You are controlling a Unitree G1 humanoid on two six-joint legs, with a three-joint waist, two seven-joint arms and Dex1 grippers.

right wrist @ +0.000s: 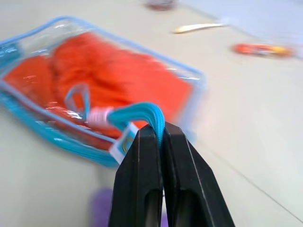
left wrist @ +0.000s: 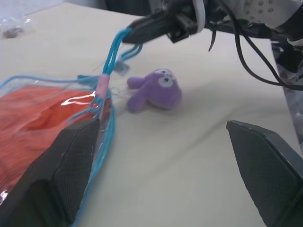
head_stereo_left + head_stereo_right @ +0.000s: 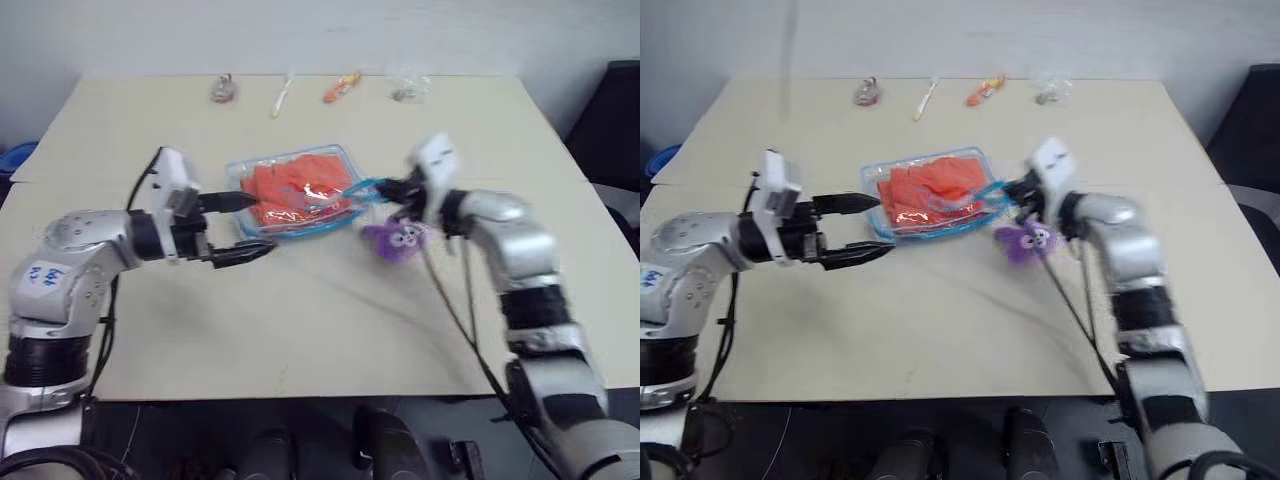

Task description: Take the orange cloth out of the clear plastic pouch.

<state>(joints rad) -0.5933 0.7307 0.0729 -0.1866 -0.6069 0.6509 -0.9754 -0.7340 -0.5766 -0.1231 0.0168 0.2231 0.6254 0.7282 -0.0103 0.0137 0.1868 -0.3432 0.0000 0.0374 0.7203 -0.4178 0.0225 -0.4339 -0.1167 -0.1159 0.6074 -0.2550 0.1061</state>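
Beige tabletop (image 3: 330, 330) under us: our right gripper (image 1: 160, 137) is pinched tight on the light-blue cord loop (image 1: 142, 113) of the clear plastic pouch (image 3: 296, 193), bright orange cloth (image 3: 300, 187) inside. Our left gripper (image 3: 245, 228) gapes wide beside it, near a purple plush toy (image 3: 395, 240).

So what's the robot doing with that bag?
The right gripper has its black fingers shut on the light-blue cord loop of the clear plastic pouch with blue trim. The bright orange cloth is inside it. The left gripper is open beside the pouch. A small purple plush toy lies nearby on the beige table.
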